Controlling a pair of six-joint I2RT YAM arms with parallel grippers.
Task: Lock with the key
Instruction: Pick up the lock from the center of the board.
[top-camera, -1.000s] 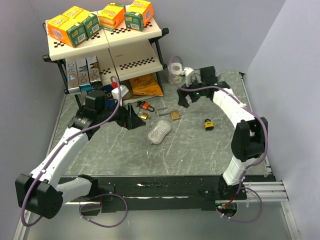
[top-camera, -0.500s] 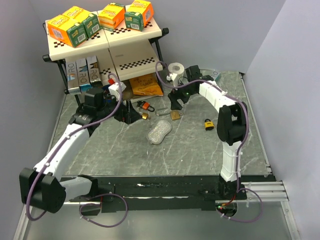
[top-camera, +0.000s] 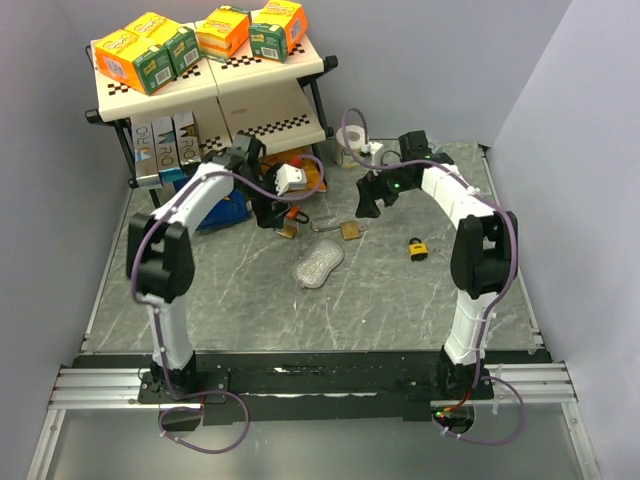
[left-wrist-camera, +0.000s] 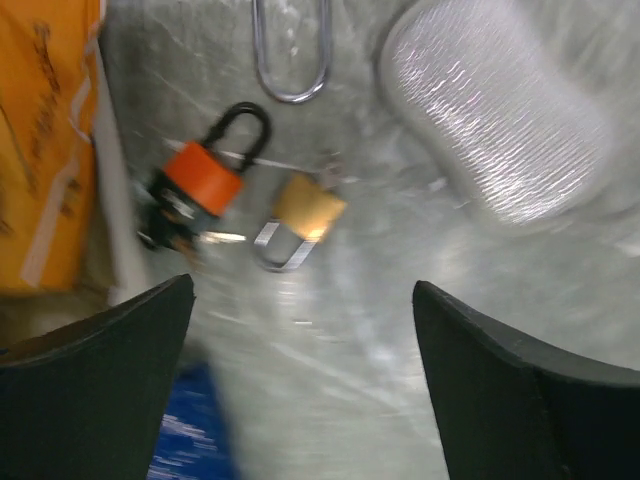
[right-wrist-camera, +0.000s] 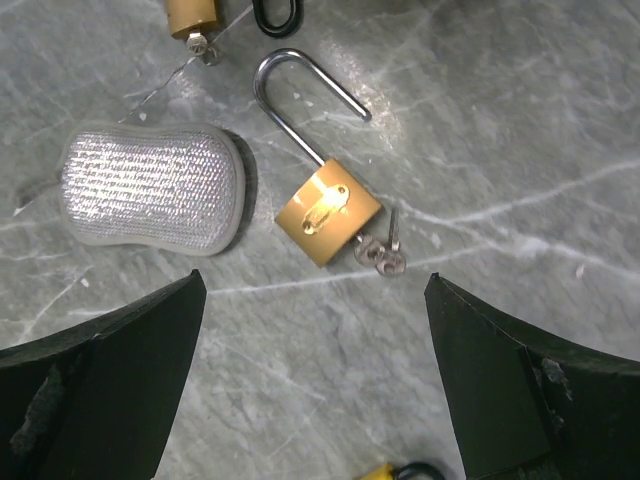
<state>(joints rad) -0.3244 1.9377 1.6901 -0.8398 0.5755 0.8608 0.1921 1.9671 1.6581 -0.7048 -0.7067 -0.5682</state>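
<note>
Grey marbled worktop (top-camera: 380, 300) carries a brass padlock with open steel shackle (right-wrist-camera: 328, 215), lying flat near the middle, with small steel keys (right-wrist-camera: 380, 252) touching its lower edge and a silvery textured oval pad (right-wrist-camera: 150, 190) just beside it. Above this padlock hovers the right tool (right-wrist-camera: 312, 285), jaws spread wide and empty. The left tool (left-wrist-camera: 302, 290), likewise wide open and empty, hangs over an orange padlock with black shackle (left-wrist-camera: 200, 175) and a smaller brass padlock (left-wrist-camera: 305, 210).

readable text: none | shelf boxes (top-camera: 160, 140): lettering too small to tell
</note>
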